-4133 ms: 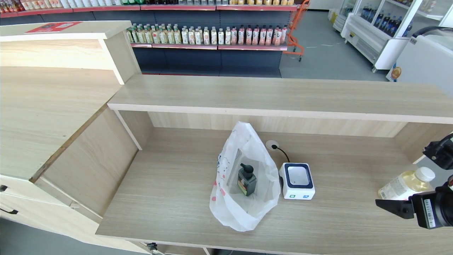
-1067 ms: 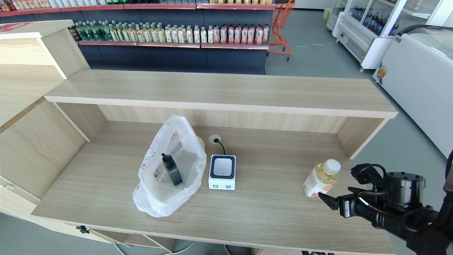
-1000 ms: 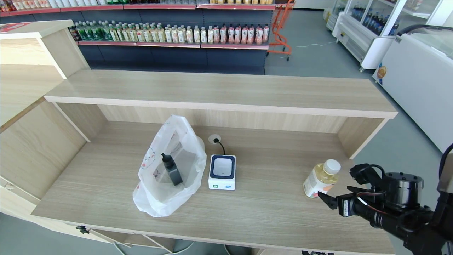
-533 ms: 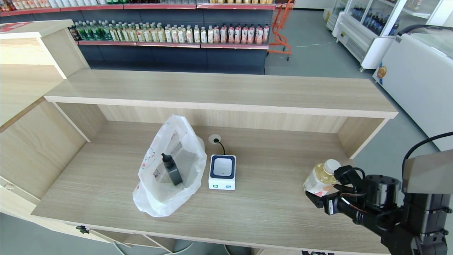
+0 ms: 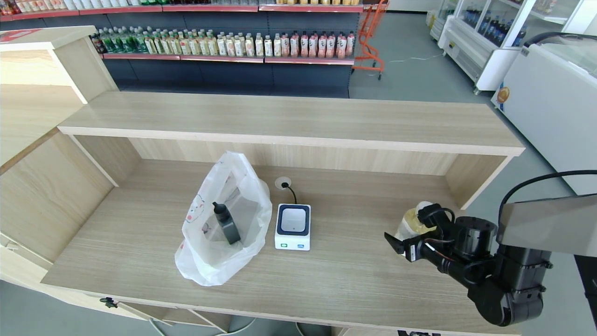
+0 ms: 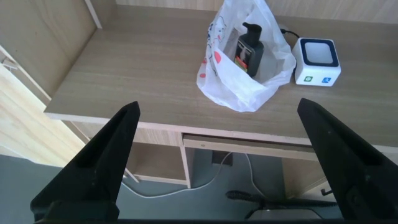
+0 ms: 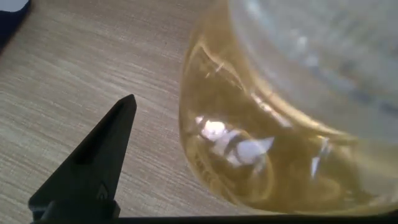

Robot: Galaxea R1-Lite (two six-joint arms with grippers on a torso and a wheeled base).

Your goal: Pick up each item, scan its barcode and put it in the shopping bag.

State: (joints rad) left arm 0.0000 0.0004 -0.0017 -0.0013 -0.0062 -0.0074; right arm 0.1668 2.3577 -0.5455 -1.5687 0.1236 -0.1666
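Bagged, we count one: pump bottle in shopping bag. Outstanding: yellow bottle on table, unscanned we judge, right gripper spread around it, unclenched; left gripper spread, empty.

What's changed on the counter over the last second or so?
The right gripper slid in leftward and now straddles the bottle of yellow liquid with its fingers open, not yet gripping; the bottle seems nudged slightly leftward. The shopping bag, the dark pump bottle inside it and the scanner stayed put.
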